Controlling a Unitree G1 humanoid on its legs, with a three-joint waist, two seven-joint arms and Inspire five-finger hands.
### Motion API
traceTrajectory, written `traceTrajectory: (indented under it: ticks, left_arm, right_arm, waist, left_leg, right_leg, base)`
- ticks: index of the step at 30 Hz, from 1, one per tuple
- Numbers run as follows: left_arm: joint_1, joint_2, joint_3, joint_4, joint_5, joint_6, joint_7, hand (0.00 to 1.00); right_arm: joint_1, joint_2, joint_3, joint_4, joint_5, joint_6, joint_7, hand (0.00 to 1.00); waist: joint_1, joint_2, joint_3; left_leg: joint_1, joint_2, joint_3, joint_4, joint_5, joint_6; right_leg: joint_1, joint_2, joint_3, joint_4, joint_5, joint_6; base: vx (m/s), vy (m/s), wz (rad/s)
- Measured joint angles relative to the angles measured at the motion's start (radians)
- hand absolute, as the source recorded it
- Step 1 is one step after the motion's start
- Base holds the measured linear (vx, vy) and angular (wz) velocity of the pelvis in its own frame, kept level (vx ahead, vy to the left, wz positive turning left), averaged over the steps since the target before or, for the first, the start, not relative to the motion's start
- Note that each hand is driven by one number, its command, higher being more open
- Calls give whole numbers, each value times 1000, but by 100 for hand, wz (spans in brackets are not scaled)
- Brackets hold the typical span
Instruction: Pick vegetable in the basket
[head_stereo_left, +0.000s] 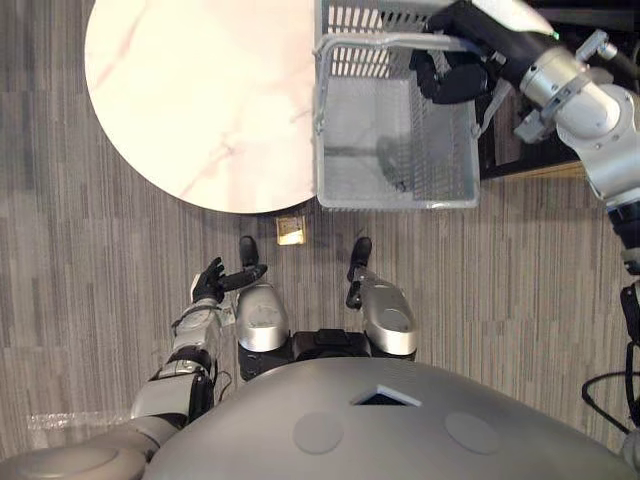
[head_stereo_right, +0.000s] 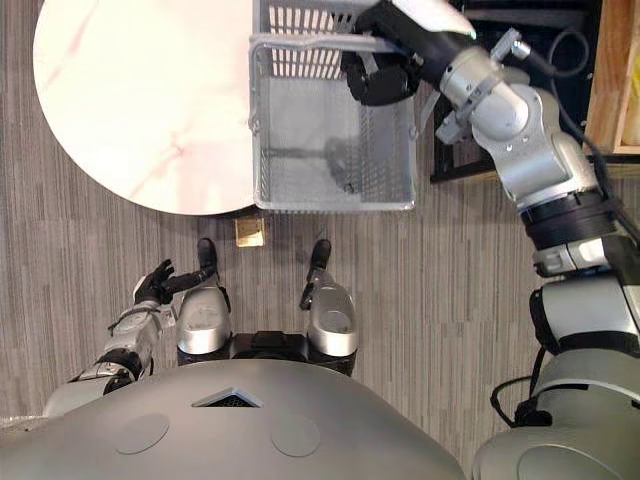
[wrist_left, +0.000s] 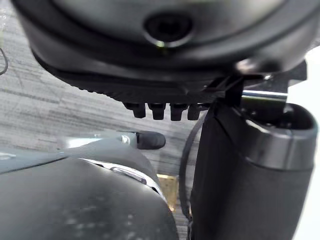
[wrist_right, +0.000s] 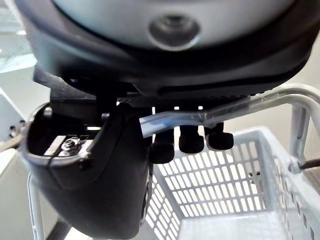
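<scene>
Grey striped carpet (head_stereo_left: 90, 300) throughout the work area. Grey slatted plastic basket (head_stereo_left: 395, 202) sits at the upper centre of the head views, its long side against the right edge of the round pale marble-look table (head_stereo_left: 190, 90). Cannot tell whether it rests on the tabletop or hangs free of it. Basket handle (head_stereo_left: 370, 42) stands raised across the open top. Right hand (head_stereo_left: 455, 75) comes in from the upper right and is closed round that handle; in the right wrist view its fingers (wrist_right: 192, 142) hook over the bar (wrist_right: 240, 107), with the basket's slatted wall below them. The basket floor shows a dark shadow patch. Left hand (head_stereo_left: 215, 282) hangs low by the robot's side over the carpet, fingers relaxed and loosely spread, holding nothing, well apart from basket and table. Small tan square piece (head_stereo_left: 291, 230) lies on the floor just under the table's near edge. Wooden shelf edge (head_stereo_right: 610, 70) is at the far right.
</scene>
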Motion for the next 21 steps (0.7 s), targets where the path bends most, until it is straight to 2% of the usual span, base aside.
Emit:
traceTrajectory:
  ticks: [4,7,9,15,17,19,21]
  left_arm:
    - [24,-3,17,9,32,1,-2,100]
    - [36,-6,34,13,41,4,-5,100]
    - [54,-8,35,10,42,3,-11,100]
    - [70,-15,57,8,66,3,-16,100]
    - [72,-13,71,-1,66,0,-18,100]
    - [72,-14,85,-19,62,-4,-22,100]
    - [72,-12,85,-30,62,-4,-22,100]
  right_arm:
    - [102,12,-88,-72,-22,-1,0,0]
    - [213,49,-167,-125,-72,-12,-7,0]
    - [281,50,-178,-134,-82,-30,-12,0]
    - [410,82,-189,-138,-148,-39,-12,0]
    - [415,100,-201,-138,-157,-39,-12,0]
    - [432,100,-217,-138,-157,-38,-12,0]
    - [438,102,-238,-149,-158,-39,-12,0]
  waist:
    - [-10,-3,-14]
    - [-15,-3,-48]
    - [-16,-5,-71]
    - [-15,-5,-77]
    - [-21,-13,-72]
    - [-18,-11,-63]
    - [-23,-6,-57]
  left_leg:
    - [13,0,14,0,-6,-2]
    - [14,-1,19,0,-10,-4]
    - [17,-4,19,0,-14,-4]
    - [31,-2,27,5,-34,-5]
    - [-1,2,30,71,-67,-3]
    - [-51,28,16,267,-165,-6]
    - [-71,55,10,397,-244,-9]
  right_leg:
    - [3,0,13,-1,0,0]
    - [4,0,16,-6,0,0]
    - [11,-2,15,-11,0,0]
    - [9,-3,25,14,-16,4]
    - [-30,-10,40,81,-45,6]
    - [-36,-10,52,174,-93,1]
    - [-33,-2,66,241,-133,2]
  base:
    - [8,-5,-9]
    - [-1,-3,-3]
    - [0,0,0]
    - [-12,3,-3]
    - [-20,-2,-15]
    - [-14,-10,-10]
    - [-9,19,-20]
